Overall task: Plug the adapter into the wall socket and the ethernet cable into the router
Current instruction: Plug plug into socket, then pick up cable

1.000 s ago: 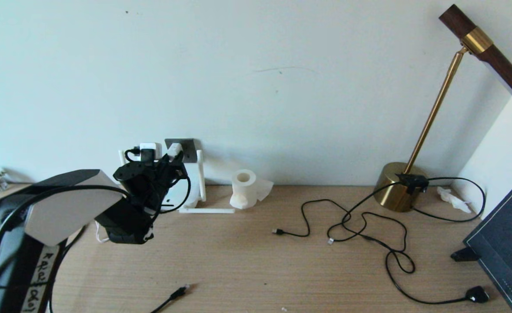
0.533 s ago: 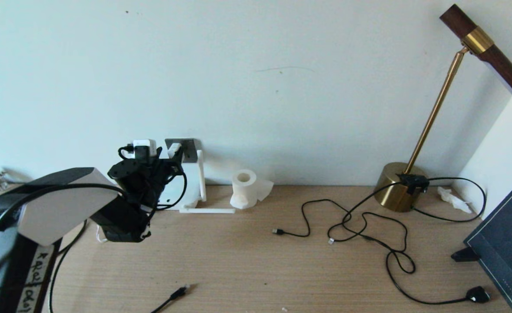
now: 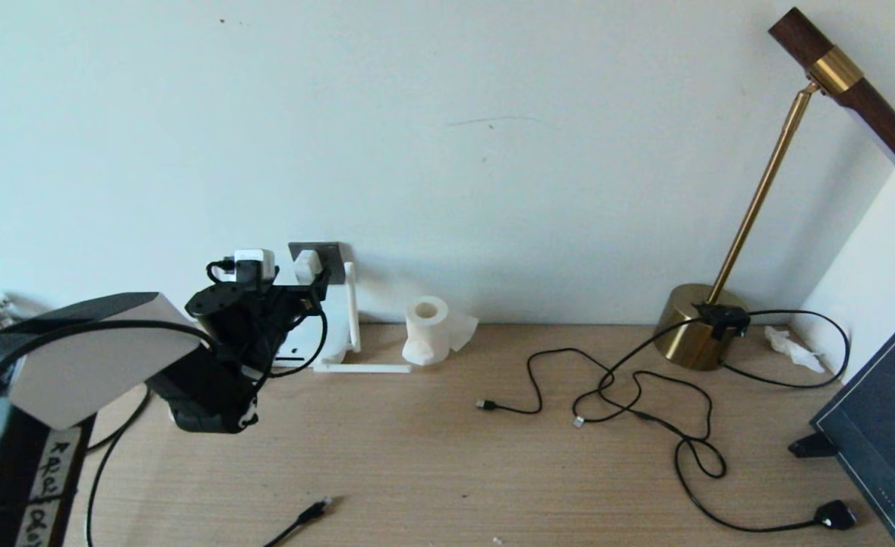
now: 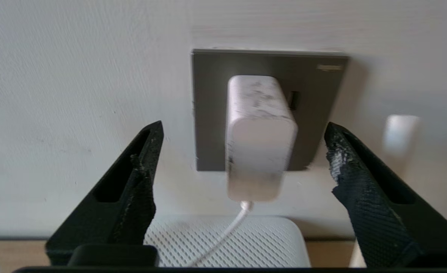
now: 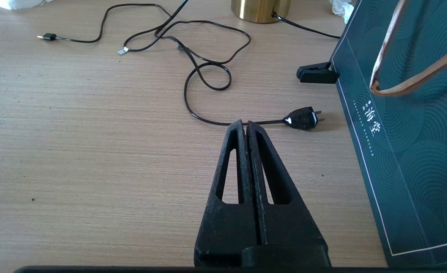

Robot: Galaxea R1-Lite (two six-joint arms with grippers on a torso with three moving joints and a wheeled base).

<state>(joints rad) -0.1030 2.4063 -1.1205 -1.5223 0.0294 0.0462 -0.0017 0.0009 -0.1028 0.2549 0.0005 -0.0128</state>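
Sitting plugged in the wall socket (image 4: 318, 113), item one: the adapter (image 4: 259, 140), white block, its thin white cord (image 4: 227, 231) dropping toward the router (image 4: 246, 239) directly beneath
Item two: left claw (image 4: 242, 151), fingers (image 4: 144, 178) spread wide either side of the adapter, touching neither face; in the head view it sits at nine o'clock of the scene, against the wall
Item three: router, white, perforated top, antennas (image 3: 352, 304) upright at the wall, at six o'clock of the socket
Item four: ethernet cable (image 3: 307, 515), black, plug end lying loose on the wooden surface (image 3: 447, 471) at six o'clock, well apart from the router
Item five: right claw (image 5: 245, 127), closed on nothing, above the surface near a black power plug (image 5: 302, 118)
Item six: toilet paper roll (image 3: 426, 328), three o'clock of the router; brass lamp (image 3: 694, 323) further right
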